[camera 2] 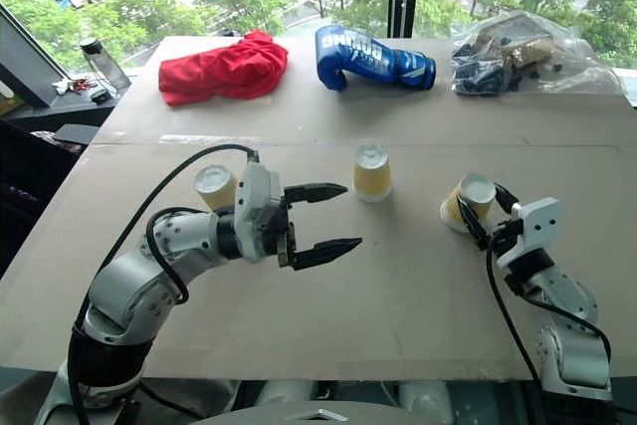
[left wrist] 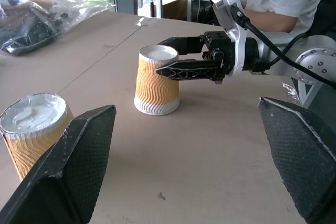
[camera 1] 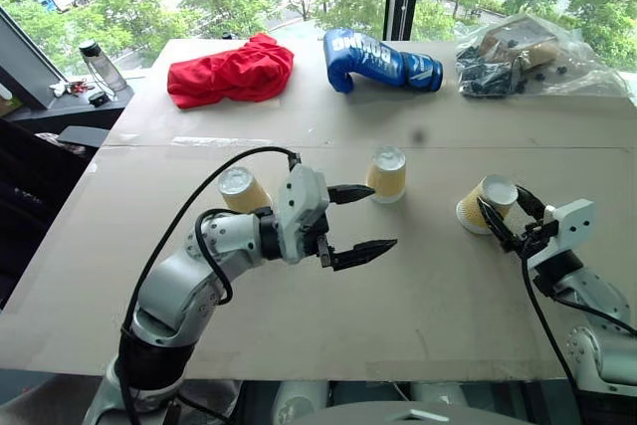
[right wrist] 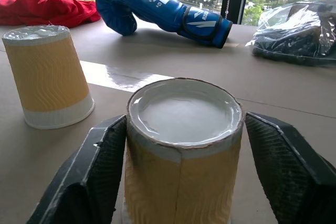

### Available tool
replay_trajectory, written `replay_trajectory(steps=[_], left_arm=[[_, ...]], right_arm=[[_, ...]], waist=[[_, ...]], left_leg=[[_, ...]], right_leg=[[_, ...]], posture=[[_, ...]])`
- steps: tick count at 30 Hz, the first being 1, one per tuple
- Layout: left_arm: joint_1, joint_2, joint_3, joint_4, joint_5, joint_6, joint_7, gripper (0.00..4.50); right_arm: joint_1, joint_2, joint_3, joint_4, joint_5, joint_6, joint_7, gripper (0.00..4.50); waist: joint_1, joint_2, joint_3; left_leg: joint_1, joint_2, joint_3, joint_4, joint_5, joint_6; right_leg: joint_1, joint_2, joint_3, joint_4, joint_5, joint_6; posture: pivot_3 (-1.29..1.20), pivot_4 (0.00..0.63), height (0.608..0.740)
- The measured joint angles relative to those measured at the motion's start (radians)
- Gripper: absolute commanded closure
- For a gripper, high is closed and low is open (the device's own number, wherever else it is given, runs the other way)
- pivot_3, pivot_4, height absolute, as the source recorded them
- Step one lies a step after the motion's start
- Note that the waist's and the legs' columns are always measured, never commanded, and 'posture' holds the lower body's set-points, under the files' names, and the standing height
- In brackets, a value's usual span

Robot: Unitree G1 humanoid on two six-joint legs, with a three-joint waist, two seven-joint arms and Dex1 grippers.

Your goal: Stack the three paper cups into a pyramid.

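Risk: right gripper is clamped on the right cup, which sits level on the table; a crushed sleeve or slip on lifting seems likely. Left gripper hangs wide open near the middle cup and could knock it. Left cup stands apart, all inverted; no pyramid yet. Tabletop: brown cardboard, seamed. Window behind; red cloth, boxing glove, plastic bag at far edge.

Three paper cups inverted, unstacked, apart in row; right one level.
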Motion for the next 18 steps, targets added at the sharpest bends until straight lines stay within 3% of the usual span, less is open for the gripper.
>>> replay_trajectory(steps=[7,18], left_arm=[[0.051,-0.005,0.043,-0.018,-0.009,0.004,0.067,0.0],[0.133,0.003,0.099,-0.042,0.048,0.004,0.193,0.0]], right_arm=[[-0.034,-0.002,0.011,0.024,0.003,-0.007,0.024,2.43],[-0.247,0.012,0.123,0.165,-0.049,-0.007,0.036,2.43]], waist=[[-0.005,0.0,0.0],[-0.003,0.0,0.001]], left_leg=[[0.0,0.0,0.0,0.0,0.0,0.0],[0.0,0.0,0.0,0.0,0.0,0.0]], right_leg=[[0.0,0.0,0.001,0.0,0.0,0.0],[-0.001,0.0,0.001,0.0,0.0,0.0]], posture=[[0.0,0.15,0.74],[0.0,0.15,0.74]])
